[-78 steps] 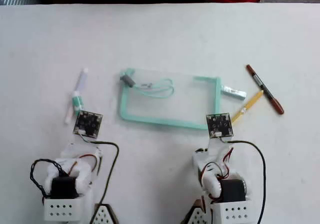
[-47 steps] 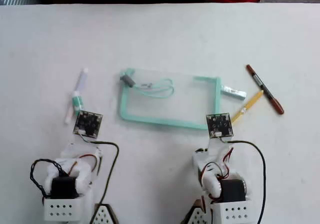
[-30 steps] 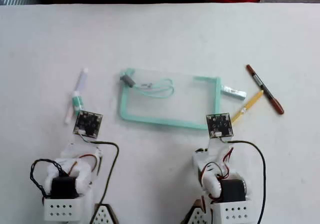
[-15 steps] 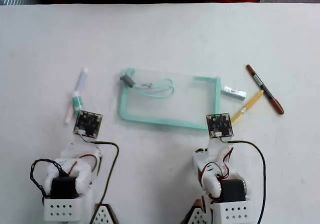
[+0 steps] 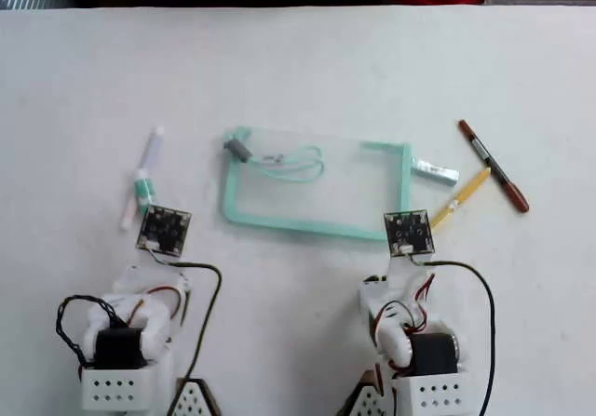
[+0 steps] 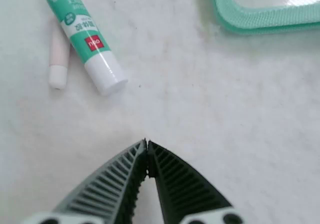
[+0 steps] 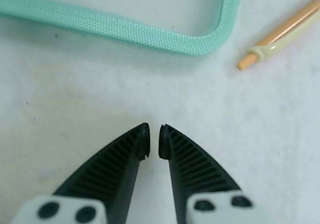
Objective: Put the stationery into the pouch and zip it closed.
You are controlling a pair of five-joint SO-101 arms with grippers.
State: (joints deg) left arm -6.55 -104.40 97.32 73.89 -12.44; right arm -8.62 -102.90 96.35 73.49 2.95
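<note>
A clear pouch (image 5: 317,188) with a mint green border lies flat mid-table, a grey zipper pull (image 5: 238,146) at its far left corner. Left of it lie a green-and-white glue stick (image 6: 82,33) and a pale pen (image 6: 59,58), side by side. To the pouch's right are a small silver piece (image 5: 435,170), a yellow pen (image 5: 461,195) and a brown pen (image 5: 494,167). My left gripper (image 6: 147,146) is shut and empty, just short of the glue stick. With its tips nearly touching, my right gripper (image 7: 154,141) is shut and empty, close to the pouch's near right corner (image 7: 125,31) and the yellow pen's tip (image 7: 285,31).
A mint cord (image 5: 298,165) lies on top of the pouch near the zipper pull. Both arm bases (image 5: 116,360) (image 5: 419,360) stand at the near edge with cables looping beside them. White table (image 5: 298,62) stretches beyond the pouch.
</note>
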